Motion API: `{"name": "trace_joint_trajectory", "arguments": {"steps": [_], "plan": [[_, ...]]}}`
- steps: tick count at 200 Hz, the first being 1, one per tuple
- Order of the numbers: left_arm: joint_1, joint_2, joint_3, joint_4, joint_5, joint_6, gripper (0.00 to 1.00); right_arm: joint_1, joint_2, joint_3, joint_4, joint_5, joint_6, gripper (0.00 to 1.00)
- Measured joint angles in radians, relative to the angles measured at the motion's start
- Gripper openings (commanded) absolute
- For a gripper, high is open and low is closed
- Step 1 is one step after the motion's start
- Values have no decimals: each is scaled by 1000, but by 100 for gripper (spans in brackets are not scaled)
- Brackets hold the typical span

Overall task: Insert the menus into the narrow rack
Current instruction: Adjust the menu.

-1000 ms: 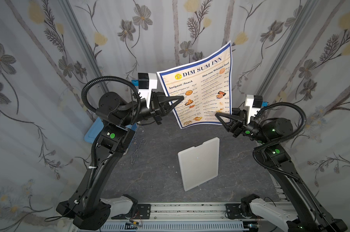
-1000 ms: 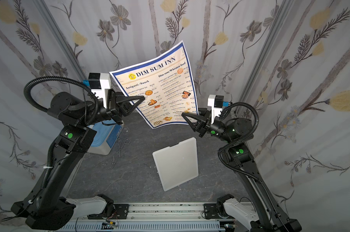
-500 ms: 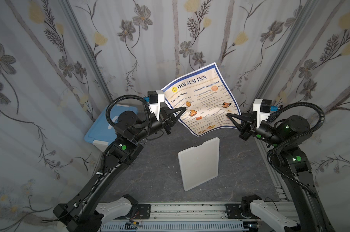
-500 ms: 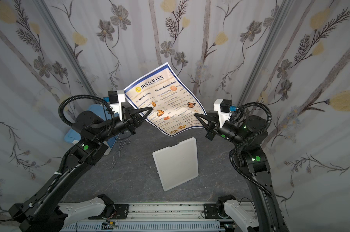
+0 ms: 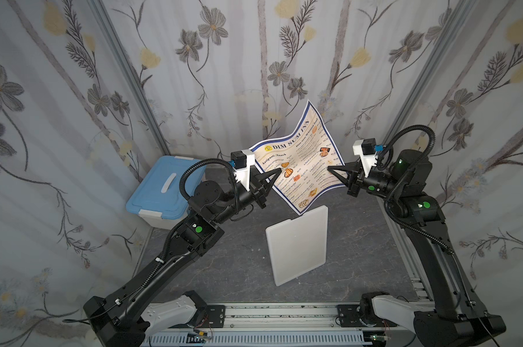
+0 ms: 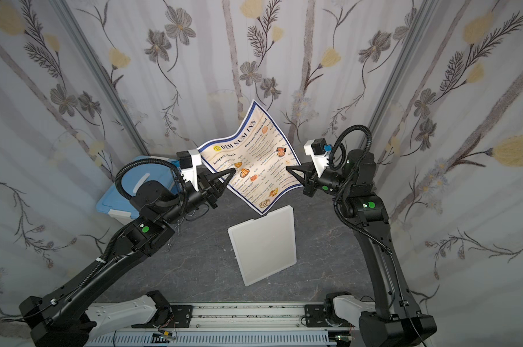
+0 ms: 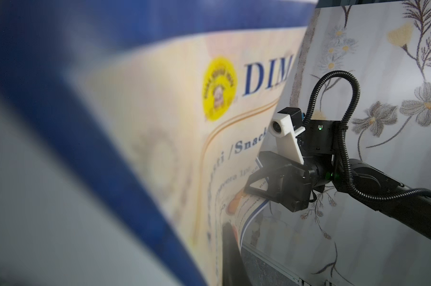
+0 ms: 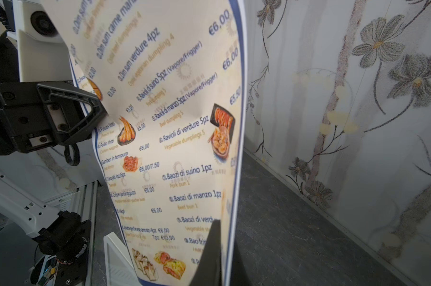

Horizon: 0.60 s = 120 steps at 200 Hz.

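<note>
Cream menu (image 5: 299, 168) (image 6: 254, 168) midair in both top views, left end effector (image 5: 279, 171) and right end effector (image 5: 329, 170) clenched on its opposite edges, lower corner near upright rack (image 5: 298, 245) top. Left wrist: menu (image 7: 160, 148) close, blurred. Right wrist: menu (image 8: 179, 148) bottom beside rack (image 8: 114, 255).

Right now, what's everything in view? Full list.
menu: 1, cream with blue border, in the air over the back of the table, bowed, held at both side edges
rack: 1, white, standing mid-table, just below the menu's low corner
box: 1, white with blue lid, back left by the table's corner, lid on
table: 1, dark grey marbled, under the rack
curtains: pale with grey and yellow flowers, on three sides
rail: 1, silver, along the front edge
left gripper: 1, black, shut on the menu's left edge
right gripper: 1, black, shut on the menu's right edge
</note>
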Motion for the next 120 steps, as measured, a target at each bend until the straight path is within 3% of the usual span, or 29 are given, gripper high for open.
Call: {"name": "trace_joint_trajectory", "arguments": {"steps": [120], "plan": [[-14, 0, -61, 22, -136, 34, 12, 0, 54, 3, 0, -70, -19, 0]]}}
